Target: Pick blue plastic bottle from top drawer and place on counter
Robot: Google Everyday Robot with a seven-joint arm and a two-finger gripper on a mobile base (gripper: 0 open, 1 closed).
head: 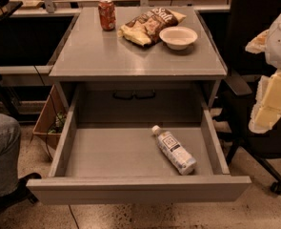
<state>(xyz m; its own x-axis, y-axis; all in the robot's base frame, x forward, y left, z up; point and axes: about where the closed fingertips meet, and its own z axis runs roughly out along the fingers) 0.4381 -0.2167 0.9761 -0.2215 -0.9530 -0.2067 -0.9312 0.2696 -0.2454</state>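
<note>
The blue plastic bottle (174, 150) lies on its side in the right half of the open top drawer (140, 187), its white cap pointing to the back left. The drawer is pulled fully out below the grey counter (111, 56). My gripper (269, 101), white and pale yellow, hangs at the right edge of the view. It is above and to the right of the drawer, well apart from the bottle, and holds nothing that I can see.
On the counter's far half stand a red soda can (106, 14), a chip bag (147, 25) and a white bowl (178, 37). A black office chair (259, 142) is at the right. A person's leg (2, 151) and a cardboard box (49, 123) are at the left.
</note>
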